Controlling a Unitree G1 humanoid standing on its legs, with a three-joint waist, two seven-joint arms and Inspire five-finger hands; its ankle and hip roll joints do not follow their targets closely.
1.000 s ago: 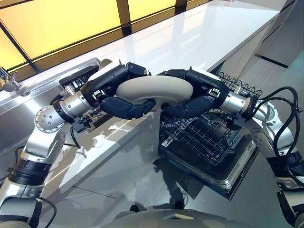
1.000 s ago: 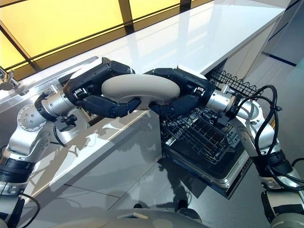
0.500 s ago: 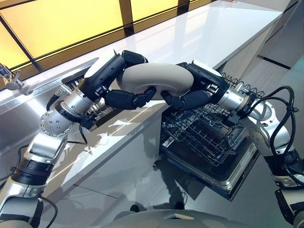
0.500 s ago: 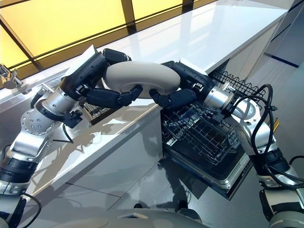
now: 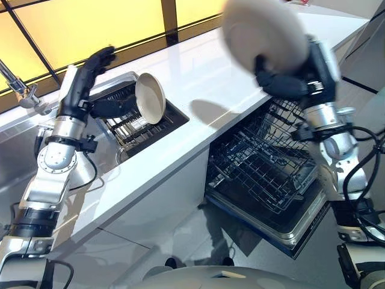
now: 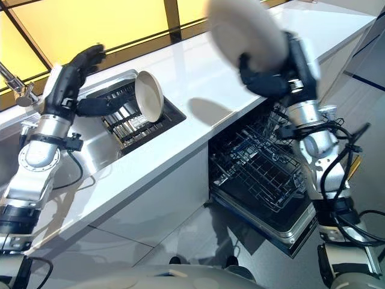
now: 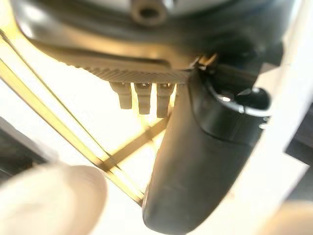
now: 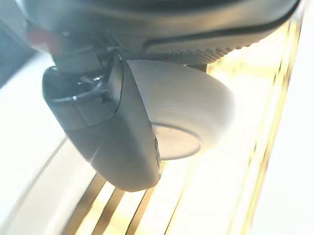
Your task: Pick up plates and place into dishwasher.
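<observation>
Our right hand (image 5: 289,75) clasps a plate (image 5: 264,33) high at 1 o'clock, above the open dishwasher (image 5: 264,174), ready to lower it. Our left hand (image 5: 84,81), fingers straight and empty, hangs at 10 o'clock by a second plate (image 5: 150,97) standing in the worktop (image 5: 198,78) rack (image 5: 129,123).

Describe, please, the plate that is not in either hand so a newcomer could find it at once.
Start at the long white counter and find the dark dish rack sunk into it beside the left hand. The plate stands on edge there, cream and round, like the plate raised in the right hand.
</observation>
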